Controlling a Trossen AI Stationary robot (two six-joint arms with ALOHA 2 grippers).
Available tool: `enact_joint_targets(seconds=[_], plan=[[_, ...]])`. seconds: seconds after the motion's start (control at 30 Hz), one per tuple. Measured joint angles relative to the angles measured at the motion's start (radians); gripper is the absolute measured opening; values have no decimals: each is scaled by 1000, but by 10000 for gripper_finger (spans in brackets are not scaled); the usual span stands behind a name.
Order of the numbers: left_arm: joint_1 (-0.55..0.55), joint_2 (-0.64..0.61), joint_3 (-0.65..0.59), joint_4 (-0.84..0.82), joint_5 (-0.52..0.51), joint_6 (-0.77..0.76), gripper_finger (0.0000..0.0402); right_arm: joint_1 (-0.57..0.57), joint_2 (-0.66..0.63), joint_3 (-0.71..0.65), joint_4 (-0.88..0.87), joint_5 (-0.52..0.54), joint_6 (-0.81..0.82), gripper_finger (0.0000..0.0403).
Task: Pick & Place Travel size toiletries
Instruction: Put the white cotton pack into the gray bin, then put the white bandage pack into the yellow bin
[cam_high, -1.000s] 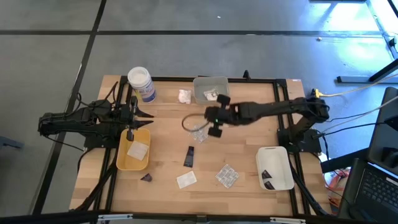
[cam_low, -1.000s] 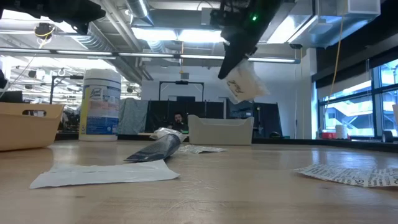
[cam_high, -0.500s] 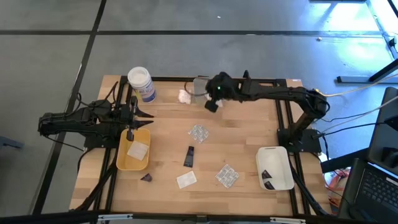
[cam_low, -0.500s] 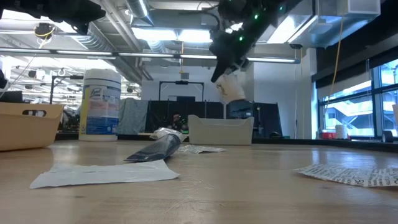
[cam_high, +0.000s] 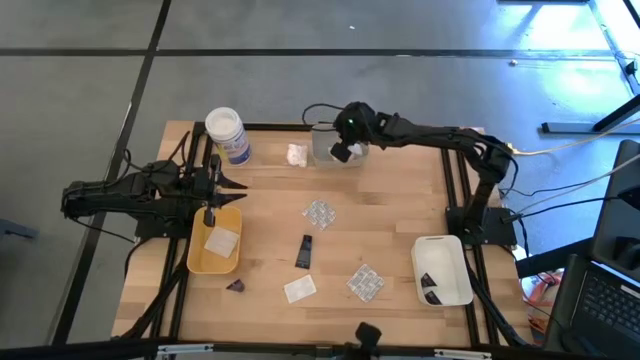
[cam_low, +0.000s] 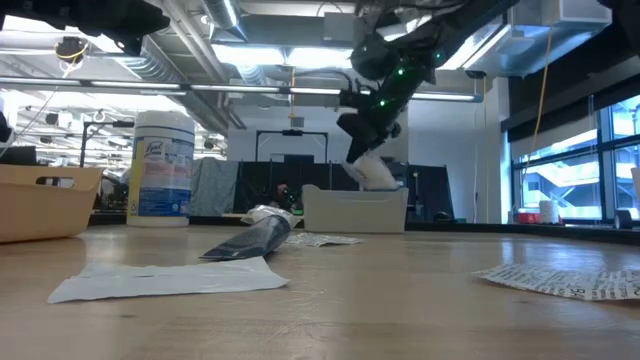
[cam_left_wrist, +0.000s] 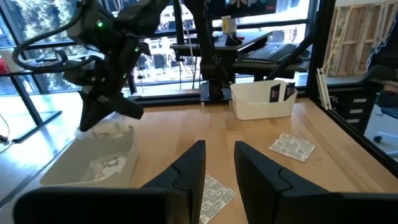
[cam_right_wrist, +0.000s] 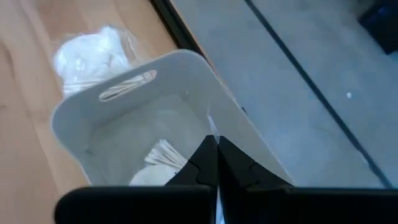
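Note:
My right gripper (cam_high: 342, 152) is over the grey tray (cam_high: 322, 140) at the table's far edge, shut on a white lumpy packet (cam_low: 376, 172) that hangs below it. The tray holds another packet (cam_right_wrist: 158, 155). A white lumpy packet (cam_high: 297, 154) lies on the table just left of the tray. On the table's middle lie two blister packs (cam_high: 319, 212) (cam_high: 365, 282), a dark tube (cam_high: 304, 250), a flat white sachet (cam_high: 299, 289) and a dark wedge (cam_high: 235, 285). My left gripper (cam_left_wrist: 221, 167) waits open at the left, above the yellow tray (cam_high: 200, 262). My right gripper pinches the packet's thin clear upper edge (cam_right_wrist: 212, 127) between its two fingers. The fingers slant down toward the table's far edge. The packet (cam_left_wrist: 117, 129) hangs below them with its lower end at the tray's rim; I cannot tell whether it touches the tray.
A big white jar with a blue label (cam_high: 227, 133) stands at the far left. The yellow tray holds a white sachet (cam_high: 222, 241). A white tray (cam_high: 441, 268) with dark items sits at the near right. A black frame (cam_high: 455, 160) runs along the table's edges.
My right gripper has carried the packet from above the table's middle toward the far edge, turning and sinking a little, and now hangs over the grey tray. The packet has swung along below the fingers and has come down to the tray's rim.

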Motion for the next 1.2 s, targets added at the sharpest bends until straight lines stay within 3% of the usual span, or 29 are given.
enact_joint_targets(seconds=[0.67, 1.0, 1.2], plan=[[0, 0, 0, 0, 0, 0, 82, -93, 84, 0, 0, -32, 11, 5], [0, 0, 0, 0, 0, 0, 82, -93, 84, 0, -1, -32, 9, 41], [0, 0, 0, 0, 0, 0, 82, -93, 84, 0, 8, -36, -9, 96]])
